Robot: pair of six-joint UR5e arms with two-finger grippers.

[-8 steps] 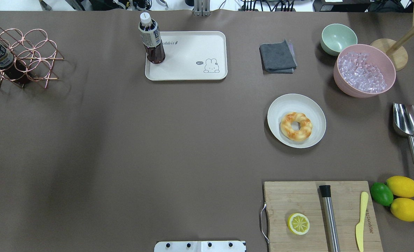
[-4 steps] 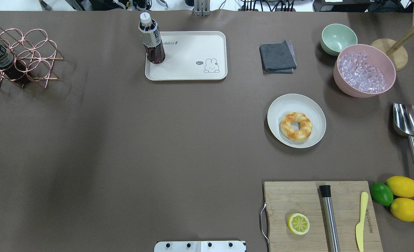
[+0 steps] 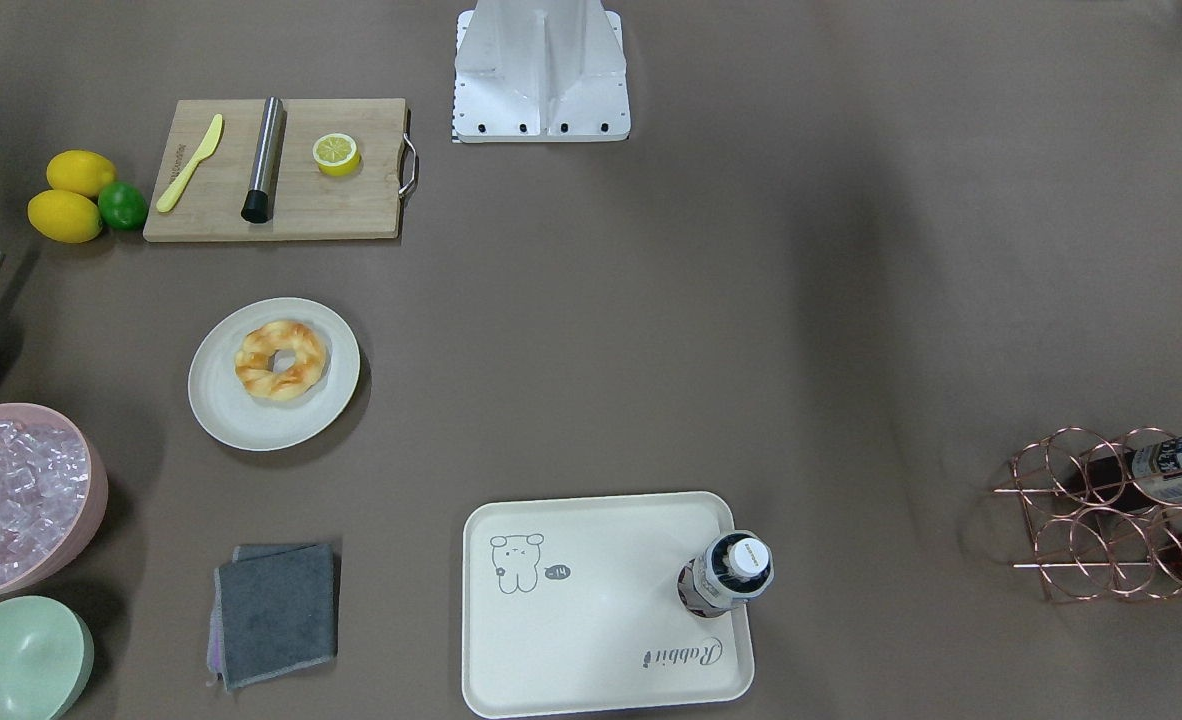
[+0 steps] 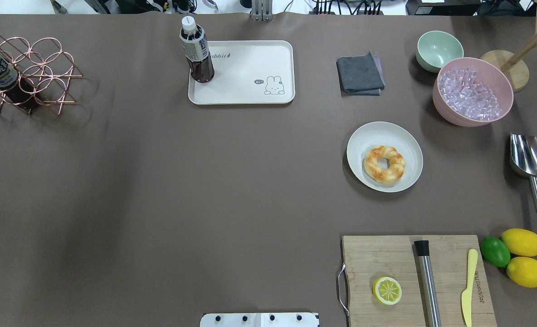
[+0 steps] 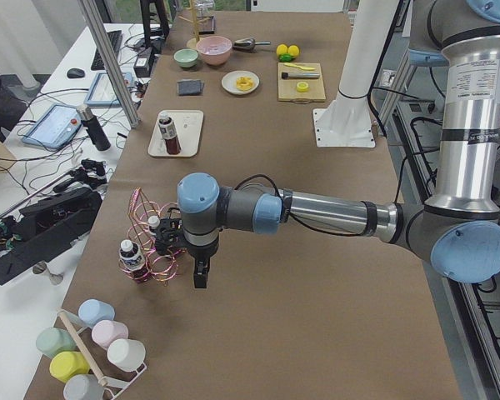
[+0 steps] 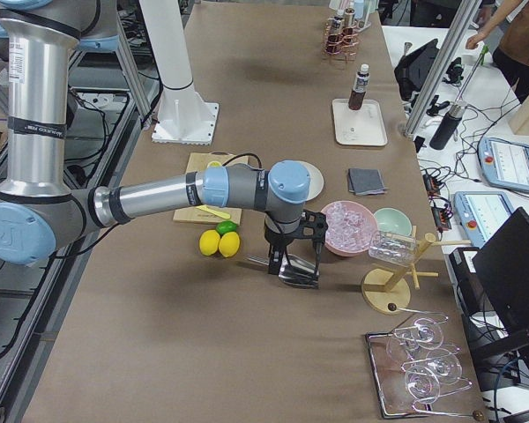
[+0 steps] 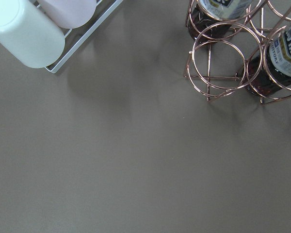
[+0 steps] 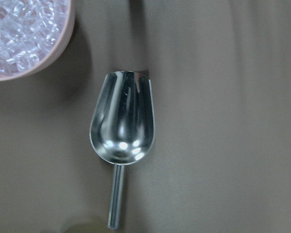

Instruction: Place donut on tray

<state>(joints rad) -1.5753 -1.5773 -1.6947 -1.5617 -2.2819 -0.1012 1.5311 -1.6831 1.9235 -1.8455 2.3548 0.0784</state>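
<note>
Now, the cream tray lies upper centre of the overhead view, a bottle upright at its left edge. The round plate sits right of centre, well apart from it, and the donut rests on that plate. My left pincer hangs beside the copper rack, my right pincer over the scoop; whether either is open I cannot tell.

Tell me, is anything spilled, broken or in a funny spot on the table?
Nothing looks spilled or broken. The only odd bit: a bottle stands upright on a corner of the tray, where you'd expect food. The donut sits neatly on the plate.
</note>
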